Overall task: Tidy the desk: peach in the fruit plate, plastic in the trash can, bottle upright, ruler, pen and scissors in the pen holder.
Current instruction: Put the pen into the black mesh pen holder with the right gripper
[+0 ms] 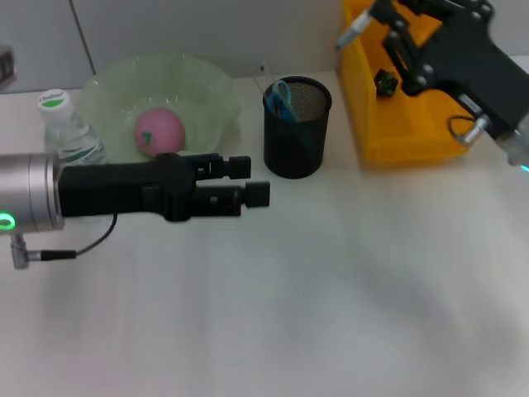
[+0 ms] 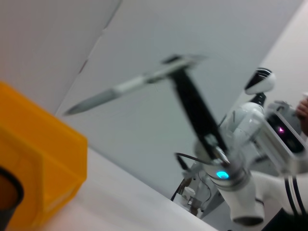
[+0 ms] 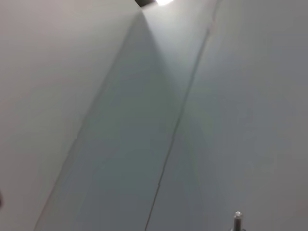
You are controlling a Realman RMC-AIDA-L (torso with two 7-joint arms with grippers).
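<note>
The peach sat in the fruit plate, the bottle stood up, the scissors were in the pen holder, the empty left gripper was open, and the right gripper over the trash can held a pen.

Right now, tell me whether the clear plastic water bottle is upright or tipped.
Upright: the clear plastic water bottle stands on the white desk, its cap on top.
</note>
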